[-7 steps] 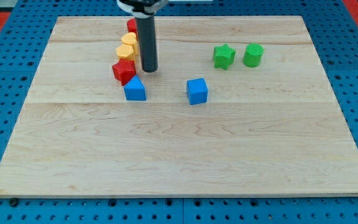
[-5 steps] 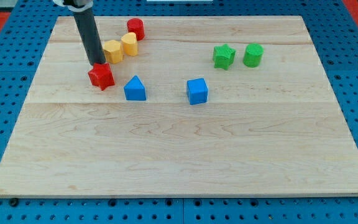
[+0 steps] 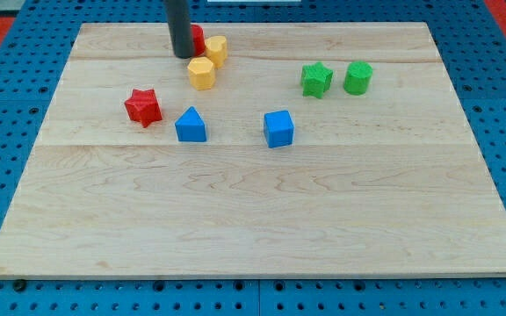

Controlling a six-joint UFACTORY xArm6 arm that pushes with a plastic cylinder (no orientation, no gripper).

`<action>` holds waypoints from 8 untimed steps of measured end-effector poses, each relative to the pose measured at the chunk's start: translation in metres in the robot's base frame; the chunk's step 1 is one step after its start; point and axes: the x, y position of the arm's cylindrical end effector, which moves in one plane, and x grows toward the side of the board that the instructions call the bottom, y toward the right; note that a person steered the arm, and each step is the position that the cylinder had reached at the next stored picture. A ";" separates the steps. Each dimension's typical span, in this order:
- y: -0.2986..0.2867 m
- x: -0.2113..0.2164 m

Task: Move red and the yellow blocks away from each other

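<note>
My tip (image 3: 183, 55) stands near the view's top left of middle, right against the left side of a red cylinder block (image 3: 197, 39), which the rod partly hides. A yellow block (image 3: 216, 49) touches the red cylinder's right side. A second yellow hexagonal block (image 3: 202, 73) lies just below, right of my tip. A red star block (image 3: 143, 107) sits apart, lower left of my tip.
A blue triangular block (image 3: 191, 125) lies right of the red star. A blue cube (image 3: 278, 128) sits near the middle. A green star block (image 3: 316, 79) and a green cylinder (image 3: 357, 77) stand at the right. The wooden board (image 3: 253, 219) ends near the top blocks.
My tip moved from beside the red star up and right to the red cylinder. Both yellow blocks shifted right; the red star stayed where it was.
</note>
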 end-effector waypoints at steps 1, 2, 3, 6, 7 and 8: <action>0.061 -0.009; 0.109 -0.009; 0.109 -0.008; 0.109 0.007; 0.124 0.020; 0.145 0.025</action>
